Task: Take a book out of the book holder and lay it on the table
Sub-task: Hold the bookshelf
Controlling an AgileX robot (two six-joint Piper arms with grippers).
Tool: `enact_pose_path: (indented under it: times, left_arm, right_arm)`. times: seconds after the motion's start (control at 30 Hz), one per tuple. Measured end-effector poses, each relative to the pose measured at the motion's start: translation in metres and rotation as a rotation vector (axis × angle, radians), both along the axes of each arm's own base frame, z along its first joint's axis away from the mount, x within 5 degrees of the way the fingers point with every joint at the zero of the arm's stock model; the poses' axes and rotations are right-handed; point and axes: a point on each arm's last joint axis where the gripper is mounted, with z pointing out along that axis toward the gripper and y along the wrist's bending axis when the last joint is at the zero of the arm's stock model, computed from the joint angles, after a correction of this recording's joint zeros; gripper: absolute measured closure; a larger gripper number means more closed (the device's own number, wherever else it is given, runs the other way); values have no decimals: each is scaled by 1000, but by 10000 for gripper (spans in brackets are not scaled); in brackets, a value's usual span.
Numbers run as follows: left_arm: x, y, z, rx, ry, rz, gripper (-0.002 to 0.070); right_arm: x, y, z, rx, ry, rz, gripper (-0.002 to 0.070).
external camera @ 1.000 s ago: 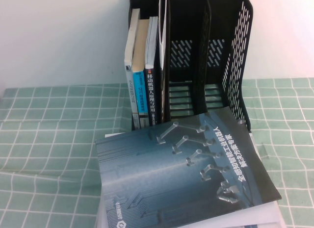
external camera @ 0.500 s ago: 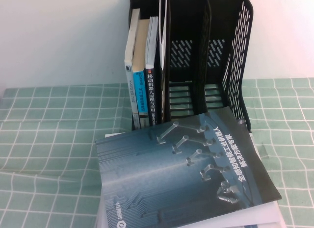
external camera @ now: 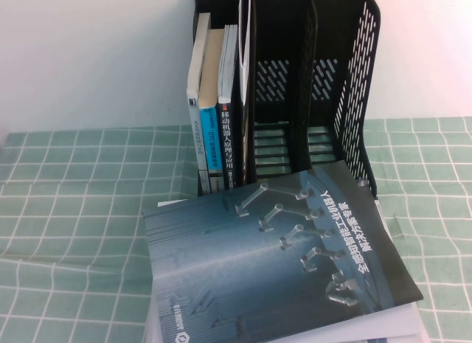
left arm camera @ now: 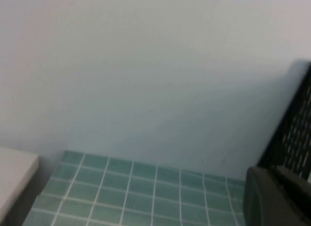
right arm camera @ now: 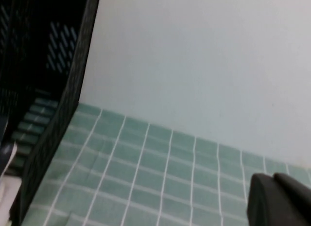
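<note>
Book point(external camera: 273, 262) lies flat at table's near edge, holder point(external camera: 310, 85) behind. Both grippers off high view, fingers can't tell; keep arms clear.

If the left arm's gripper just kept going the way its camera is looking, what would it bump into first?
Probably the white wall. In the left wrist view the left gripper shows only as a dark tip, over the green checked tablecloth, with the black book holder off to one side. Depth is hard to judge. The right gripper faces wall too.
</note>
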Motion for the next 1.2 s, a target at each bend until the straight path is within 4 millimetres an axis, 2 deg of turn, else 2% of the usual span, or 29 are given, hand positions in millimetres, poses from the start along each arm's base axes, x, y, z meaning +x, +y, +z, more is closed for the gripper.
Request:
enact_pose_path:
  times: [0.13, 0.23, 0.37, 0.53, 0.73, 0.87, 0.97, 1.2]
  left_arm:
    - [32, -1, 0, 21, 96, -10, 678]
    - [52, -11, 8, 66, 95, -72, 678]
    - [75, -40, 25, 229, 42, -231, 678]
    - [99, -86, 30, 300, 50, -414, 678]
    - [127, -128, 28, 127, 135, -495, 678]
    - [142, -139, 32, -60, 208, -469, 678]
    - [150, -143, 35, -157, 259, -441, 678]
    - [166, -155, 35, -213, 333, -422, 678]
  right_arm:
    - [22, 5, 7, -66, -123, 34, 678]
    - [39, 16, 4, -113, -165, 100, 678]
    - [63, 42, -6, -100, -215, 259, 678]
    - [89, 88, -9, -16, -252, 540, 678]
    - [115, 145, -12, 28, -228, 736, 678]
    - [131, 175, -17, 21, -223, 780, 678]
    - [146, 186, -21, 38, -212, 768, 678]
    - [176, 201, -46, 58, -147, 744, 668]
